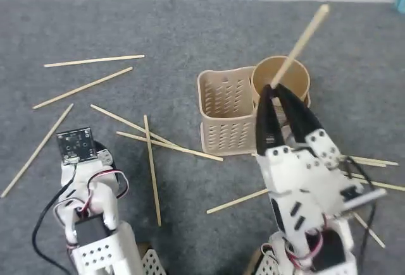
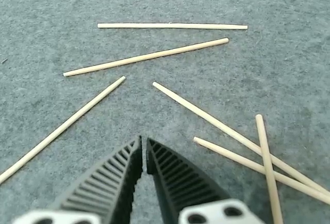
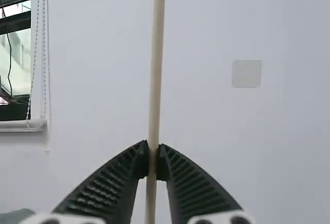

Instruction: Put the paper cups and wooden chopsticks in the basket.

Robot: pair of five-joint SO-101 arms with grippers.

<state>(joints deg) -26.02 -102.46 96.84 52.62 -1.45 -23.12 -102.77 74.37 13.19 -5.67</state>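
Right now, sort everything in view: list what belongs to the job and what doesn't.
Job: basket; paper cup; chopstick held in the right end effector; loose chopsticks on the carpet.
Not the job: window; wall plate.

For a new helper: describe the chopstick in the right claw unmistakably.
Find the beige basket in the middle, paper cup inside it. Over the cup, the right claw pinches a wooden chopstick. It alone points up in the air; the other chopsticks lie flat.

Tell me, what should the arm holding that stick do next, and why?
Probably shift it left over the basket and lower it: the right arm's jaws pinch one raised chopstick, its low end near the paper cup.
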